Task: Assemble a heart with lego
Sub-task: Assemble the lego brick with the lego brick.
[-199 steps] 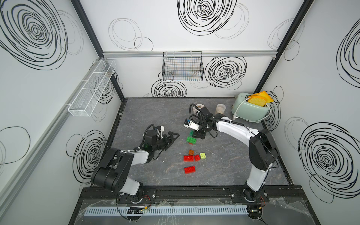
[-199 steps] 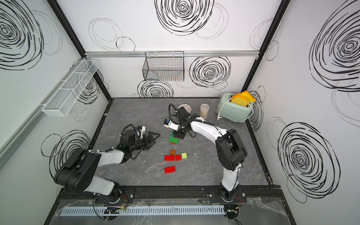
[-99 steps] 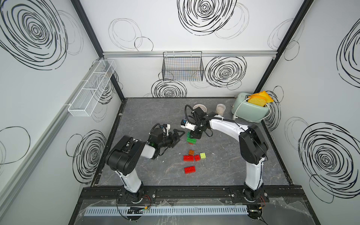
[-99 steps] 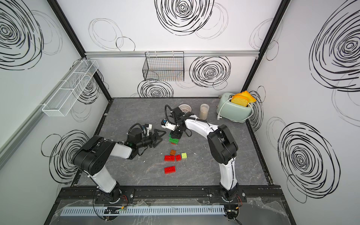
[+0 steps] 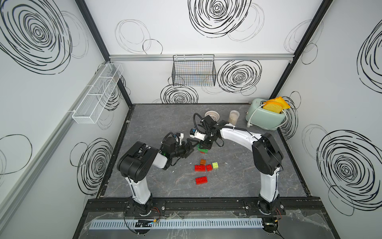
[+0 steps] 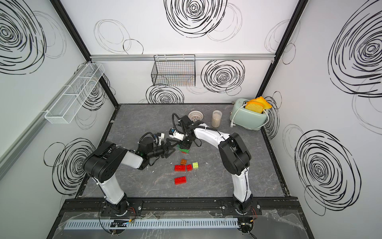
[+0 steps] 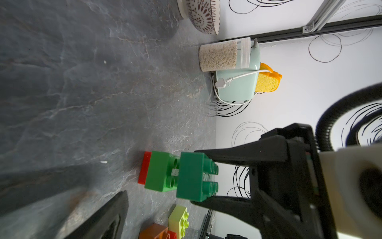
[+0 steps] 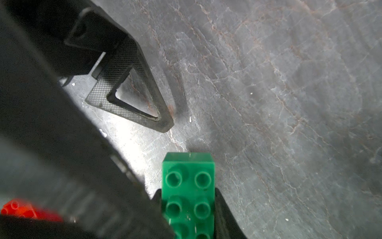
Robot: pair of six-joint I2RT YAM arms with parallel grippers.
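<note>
Right gripper (image 7: 203,178) pinches a dark green brick (image 8: 188,186) by its long sides, at the green-on-red stack (image 5: 203,151); left gripper (image 5: 191,147) gapes empty at its 9 o'clock; loose bricks (image 5: 200,168) lie toward 6 o'clock. Likely light, rigid, slick plastic, so clamp flat walls squarely.

Green brick (image 8: 188,192): lower end cut off by the right wrist view's edge.
Red brick (image 8: 20,211): blurred and partly hidden in the same view.
Orange brick (image 7: 153,231), bowl (image 7: 201,16): cropped by the left wrist view's edges.
Stack (image 5: 203,152): largely covered by the right claw (image 5: 205,144) in both top views.
</note>
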